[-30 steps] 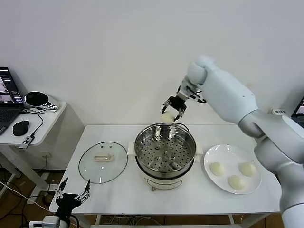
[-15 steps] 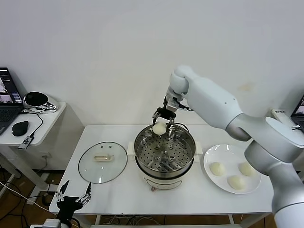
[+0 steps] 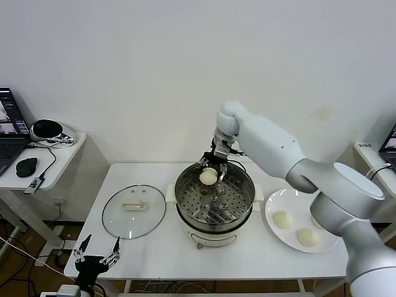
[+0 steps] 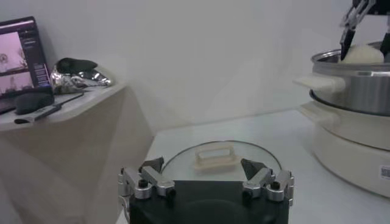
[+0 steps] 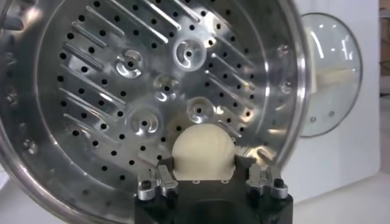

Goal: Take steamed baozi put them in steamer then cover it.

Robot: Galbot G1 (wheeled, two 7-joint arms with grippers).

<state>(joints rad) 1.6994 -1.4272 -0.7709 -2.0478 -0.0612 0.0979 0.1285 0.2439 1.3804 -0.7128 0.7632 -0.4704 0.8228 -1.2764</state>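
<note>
- My left pincer (image 3: 96, 258) hangs low at the near edge of the white table (image 3: 148, 260), its fingers spread wide with nothing in them. That arm is just waiting.
- Just past it on the table lies the cover (image 3: 134, 211), flat, with its cream handle facing up. It sits beside the steamer, not on it. From my left wrist I see it right in front of that pincer (image 4: 206, 182).
- On my right side is a white plate (image 3: 273, 230). Three baozi (image 3: 283, 219) rest on it, so three buns are still to move.
- In the middle stands the steamer (image 3: 215, 201), a shiny pot on a white base. Its tray with holes (image 5: 122, 91) has no bun lying on it.
- My right pincer (image 3: 210, 168) is at the far side of the steamer, at its rim. It is pinching one baozi (image 3: 208, 177) between its fingers. From my right wrist I see the bun (image 5: 203, 153) held tight, with the tray below it.
- I think I am partway through the first bun. It is over the pot, but I cannot tell if it touches the tray.
- What I think is left: set this bun down, let go, then bring the three others over one at a time.
- Last, the cover has to go on top of the steamer. That step is not done.
</note>
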